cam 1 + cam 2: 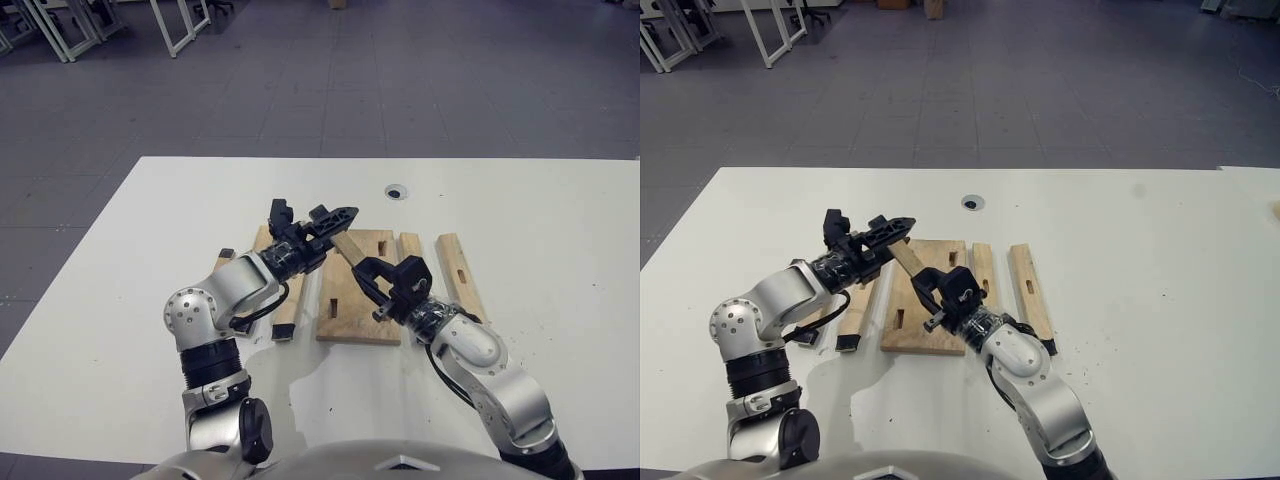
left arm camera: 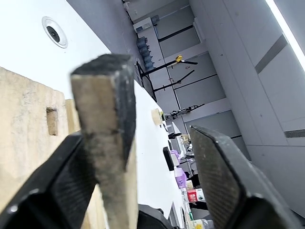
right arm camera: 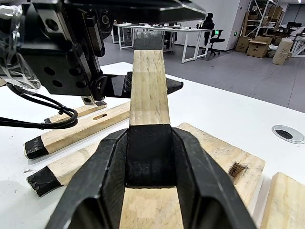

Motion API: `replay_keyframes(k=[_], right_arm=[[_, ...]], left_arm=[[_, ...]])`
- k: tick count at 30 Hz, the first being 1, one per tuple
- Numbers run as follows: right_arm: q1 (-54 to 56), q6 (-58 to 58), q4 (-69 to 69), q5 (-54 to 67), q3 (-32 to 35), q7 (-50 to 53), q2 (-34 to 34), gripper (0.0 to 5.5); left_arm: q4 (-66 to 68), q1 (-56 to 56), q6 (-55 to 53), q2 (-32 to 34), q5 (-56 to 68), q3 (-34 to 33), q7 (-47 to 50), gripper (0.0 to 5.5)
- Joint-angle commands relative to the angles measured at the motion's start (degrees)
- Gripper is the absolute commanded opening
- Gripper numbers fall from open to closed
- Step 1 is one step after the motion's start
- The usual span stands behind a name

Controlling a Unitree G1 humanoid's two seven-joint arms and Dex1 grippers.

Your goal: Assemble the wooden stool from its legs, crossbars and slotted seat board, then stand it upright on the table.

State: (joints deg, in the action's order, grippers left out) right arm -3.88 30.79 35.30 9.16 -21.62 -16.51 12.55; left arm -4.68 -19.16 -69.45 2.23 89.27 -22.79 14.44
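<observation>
A: How much of the leg (image 1: 349, 247) can you see?
B: Its near end is held in the right fingers (image 3: 102, 171). Its near end shows between them in the right wrist view.
A: And the board (image 1: 345, 312)?
B: Partly covered by those fingers. The left arm (image 1: 235, 290) hides most of two pieces (image 1: 289, 312) beside it.

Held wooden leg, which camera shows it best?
The right wrist view: the leg runs from the right gripper to its black-capped tip. The eye views show it small, reaching the left gripper; the left wrist view, its tip end-on.
</observation>
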Motion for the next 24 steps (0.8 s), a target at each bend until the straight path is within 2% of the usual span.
replay_keyframes(k=[1, 14, 21, 22, 24], right_arm=[[-0.3, 1.0, 0.7, 0.2, 0.2, -0.2, 0.3, 1.29], [-1.1, 1.1, 1.4, 0.0, -0.2, -0.2, 0.5, 1.28], [-1.4, 1.7, 1.7, 0.2, 0.6, -0.2, 0.4, 1.28], [-1.4, 1.8, 1.9, 0.7, 1.0, -0.6, 0.5, 1.67], [-1.4, 2.5, 2.2, 1.5, 1.2, -1.4, 0.8, 1.96]], left_arm=[[0.1, 1.1, 1.4, 2.8, 2.9, 1.9, 0.5, 2.53], [-0.5, 3.5, 7.9, 6.3, 8.0, 6.5, 1.9, 0.55], [-0.9, 4.3, 9.2, 9.3, 10.3, 8.3, 1.1, 0.46], [-1.1, 4.2, 9.7, 9.5, 10.0, 8.4, 0.8, 0.45], [-1.6, 4.2, 11.2, 9.5, 8.7, 8.7, 0.8, 0.41]])
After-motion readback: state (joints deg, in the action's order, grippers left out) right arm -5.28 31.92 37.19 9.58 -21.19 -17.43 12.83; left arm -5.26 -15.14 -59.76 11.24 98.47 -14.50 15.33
